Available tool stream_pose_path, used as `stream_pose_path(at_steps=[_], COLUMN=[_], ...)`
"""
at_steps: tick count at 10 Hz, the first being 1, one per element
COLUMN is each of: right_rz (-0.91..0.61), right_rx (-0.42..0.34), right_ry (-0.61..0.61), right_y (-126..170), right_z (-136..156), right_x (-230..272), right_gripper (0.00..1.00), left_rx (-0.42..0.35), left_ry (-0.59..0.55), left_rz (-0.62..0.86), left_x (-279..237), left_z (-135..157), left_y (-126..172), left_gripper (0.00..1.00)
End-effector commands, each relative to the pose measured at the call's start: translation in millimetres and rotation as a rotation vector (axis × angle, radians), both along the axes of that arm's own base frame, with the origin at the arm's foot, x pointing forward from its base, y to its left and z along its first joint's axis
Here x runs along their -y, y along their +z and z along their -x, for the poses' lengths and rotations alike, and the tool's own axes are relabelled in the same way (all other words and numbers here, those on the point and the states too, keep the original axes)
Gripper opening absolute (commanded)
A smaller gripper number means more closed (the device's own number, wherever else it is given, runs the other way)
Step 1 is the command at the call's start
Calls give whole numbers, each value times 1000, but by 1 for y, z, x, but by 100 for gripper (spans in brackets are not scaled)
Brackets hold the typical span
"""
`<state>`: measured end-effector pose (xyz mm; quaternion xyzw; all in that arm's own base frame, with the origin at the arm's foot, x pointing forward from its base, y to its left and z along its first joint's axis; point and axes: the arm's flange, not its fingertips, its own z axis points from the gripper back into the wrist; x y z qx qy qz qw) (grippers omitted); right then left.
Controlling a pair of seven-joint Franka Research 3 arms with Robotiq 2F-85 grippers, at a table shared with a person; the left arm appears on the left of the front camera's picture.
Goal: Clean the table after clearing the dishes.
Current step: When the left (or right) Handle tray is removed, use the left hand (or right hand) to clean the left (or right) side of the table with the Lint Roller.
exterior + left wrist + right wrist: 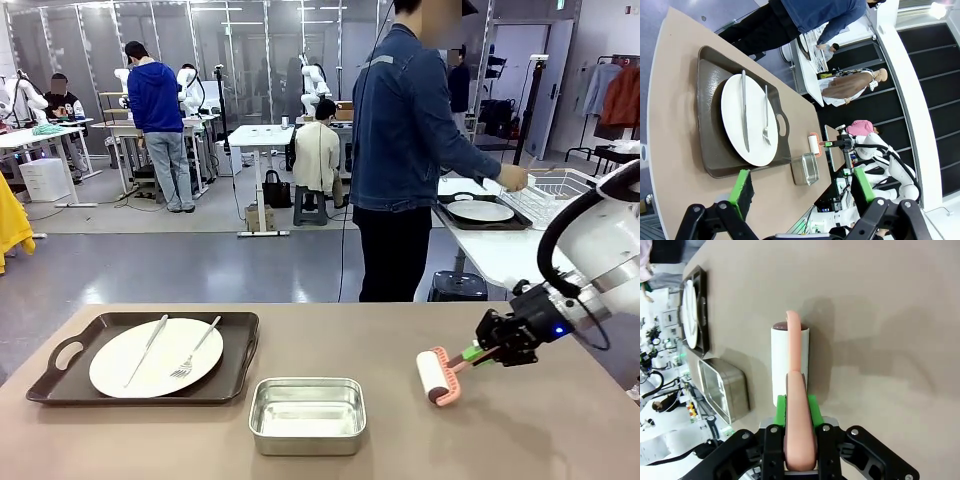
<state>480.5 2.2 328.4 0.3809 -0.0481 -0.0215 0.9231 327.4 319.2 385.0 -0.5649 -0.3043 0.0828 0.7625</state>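
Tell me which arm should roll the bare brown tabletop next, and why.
Right. The right gripper is shut on the pink-handled white lint roller, low over the brown table's bare side. The left gripper hangs open facing the dark tray with the white plate.

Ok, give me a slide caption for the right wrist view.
Right gripper shut on a pink-handled lint roller, white roll low at the brown table, steel pan nearby.

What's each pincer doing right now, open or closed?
Left pincer: open, empty.
Right pincer: closed on the lint roller handle.
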Motion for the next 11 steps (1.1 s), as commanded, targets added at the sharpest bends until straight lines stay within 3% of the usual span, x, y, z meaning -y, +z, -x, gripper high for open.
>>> stream_pose_path(at_steps=[1,5,7,11], right_rz=[237,445,561,600], right_rx=[11,2,38,170], right_ry=[-68,-118,-161,-127], right_y=[-3,28,50,129], right_z=[6,14,17,41], right_x=[24,55,67,60], right_gripper=[20,20,20,20], left_rx=[7,7,7,7], left_ry=[-10,-10,-10,-10], left_rz=[-9,-9,-9,-9], left_x=[-1,-1,-1,-1], left_z=[4,4,4,4], left_y=[1,1,1,1], left_gripper=[100,100,100,100])
